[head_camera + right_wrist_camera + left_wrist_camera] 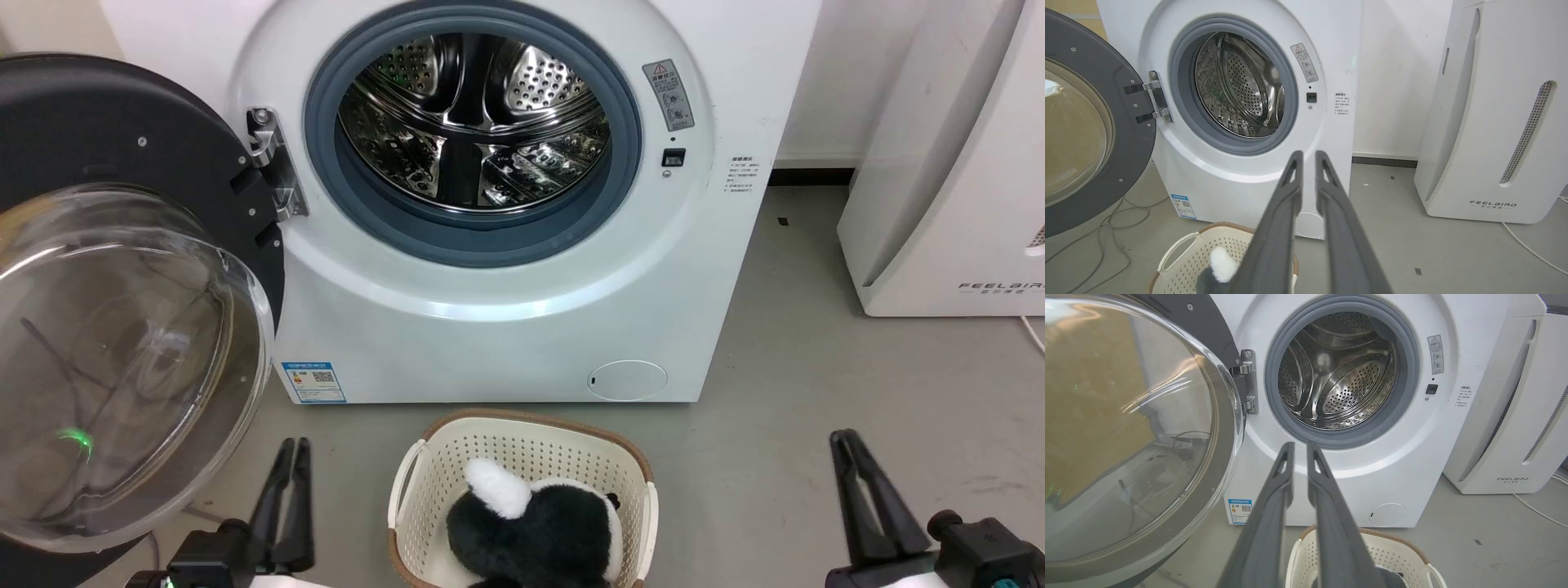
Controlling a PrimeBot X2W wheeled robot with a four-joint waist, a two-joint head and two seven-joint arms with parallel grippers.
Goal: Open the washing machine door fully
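With left tool (295, 445) and right tool (842, 437) both nearly closed and empty, the washing machine door (122, 327) stands swung wide just left of the left tool, where a stray sideways sweep could knock it closed.

White washing machine (522, 327), black washing machine door (98, 122), grey floor (816, 392).

Grey-blue rubber ring (490, 245) around a shiny silver drum (539, 82) dotted with rows of small holes; clear glass window (122, 351) tinged with yellow-brown reflections and one green glint; small blue label (313, 381) with a coloured chart and a black-and-white code square; grey warning sticker (669, 94) with a red triangle; cream basket (441, 465) patterned with a grid of tiny holes, brown along the rim; black-and-white plush toy (539, 523); white appliance (939, 204) with grey lettering and a dotted grey slot; dark grey fingers on the left gripper (1300, 447) and the right gripper (1309, 156).
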